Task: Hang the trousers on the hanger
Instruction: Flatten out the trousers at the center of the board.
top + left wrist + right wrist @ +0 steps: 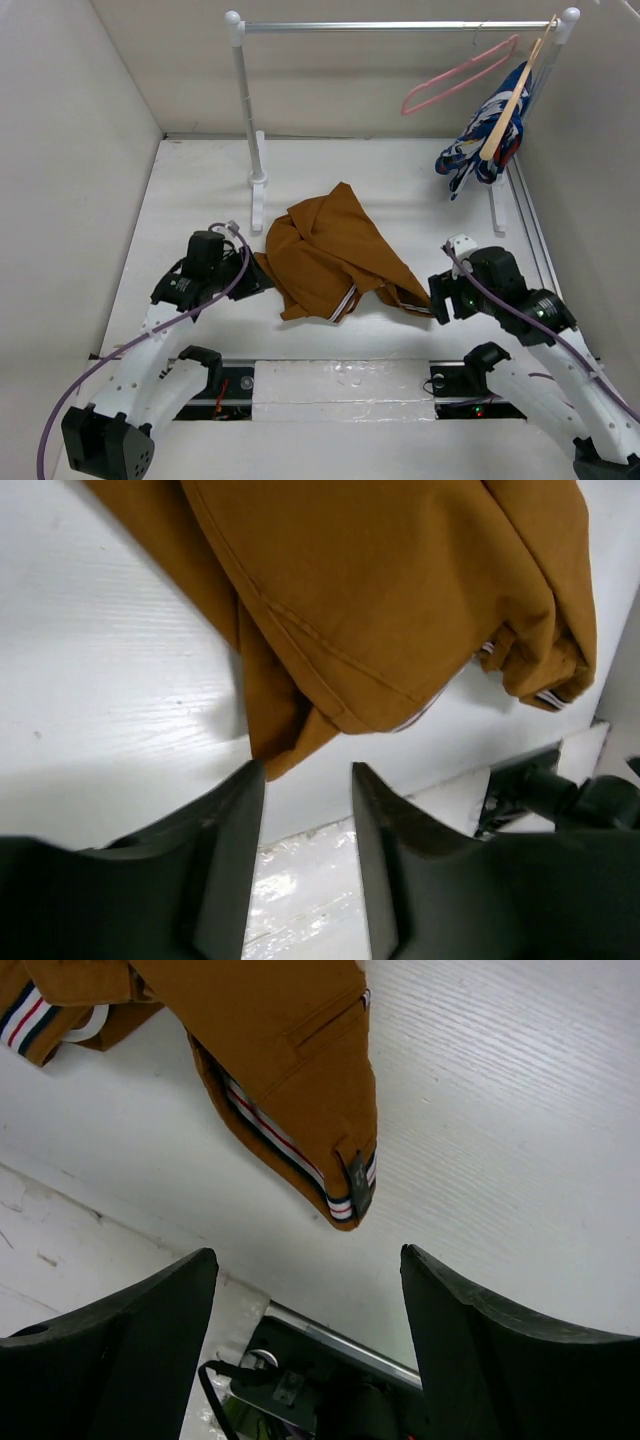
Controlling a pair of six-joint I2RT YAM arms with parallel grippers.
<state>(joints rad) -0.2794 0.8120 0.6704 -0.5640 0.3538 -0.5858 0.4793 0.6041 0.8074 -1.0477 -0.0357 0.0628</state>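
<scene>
The rust-brown trousers (335, 255) lie crumpled on the white table between my two grippers, with their striped waistband edge toward the near side. The pink hanger (455, 80) hangs tilted on the rack rail at the back right, far from both arms. My left gripper (258, 284) sits at the cloth's left edge. In the left wrist view its jaws (307, 768) stand narrowly apart with nothing between them, and a corner of the trousers (400, 600) lies just past the left fingertip. My right gripper (437, 297) (308, 1252) is wide open, just short of the waistband corner (345, 1195).
A white garment rack (245, 110) spans the back, its rail (400, 26) up high. A pale wooden hanger (515, 95) with a blue, white and red patterned garment (485, 150) hangs at its right end. Walls close in left, right and back. A metal strip (340, 385) runs along the near edge.
</scene>
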